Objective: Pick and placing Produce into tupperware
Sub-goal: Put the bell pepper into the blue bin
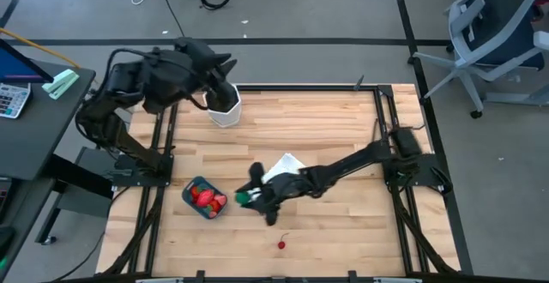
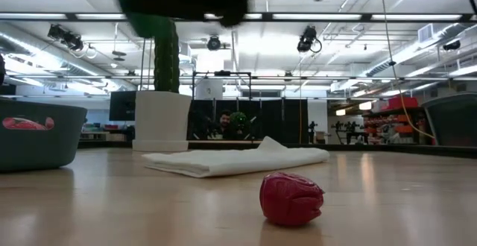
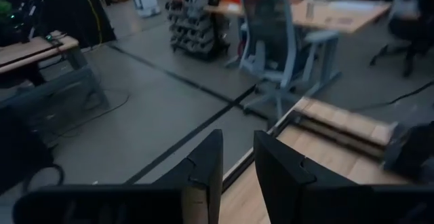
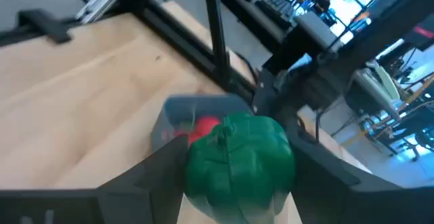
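Green piece (image 4: 239, 157) clamped in right pincer (image 1: 246, 197), beside tupperware (image 1: 204, 197).

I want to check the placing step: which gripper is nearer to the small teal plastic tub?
Right. The right gripper, shut on the green toy fruit, is just beside the small teal plastic tub. The left gripper is moving at the table's far edge, near the white pot.

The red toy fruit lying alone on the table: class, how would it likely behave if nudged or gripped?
The red toy fruit looks rounded, so a nudge would probably roll it. Its lumpy surface may stop it soon. Being small, it is likely light and could slip from an end effector.
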